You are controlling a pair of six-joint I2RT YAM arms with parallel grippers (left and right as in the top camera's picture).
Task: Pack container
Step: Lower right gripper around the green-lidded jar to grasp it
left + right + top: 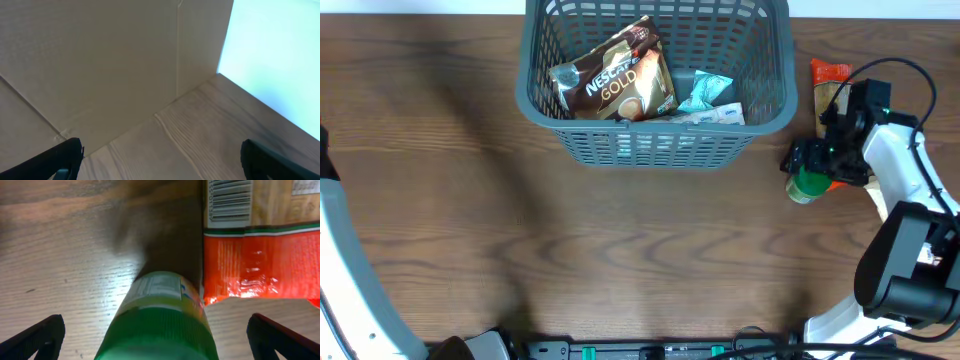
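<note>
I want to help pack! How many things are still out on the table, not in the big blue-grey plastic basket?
3: a green plastic bottle on the wooden table, an orange-red foil packet right beside it, and a whitish thing partly under the right arm. The right arm above might hide more.

The basket [650,150] is blue-grey with a grid pattern on its sides. The coffee bag [620,80] in it is brown with light letters, and the small packet [708,92] is pale blue-green. The table [470,200] is brown with wood lines. On the right, the bottle [807,186] is green and the pouch [830,72] is orange-red.
</note>
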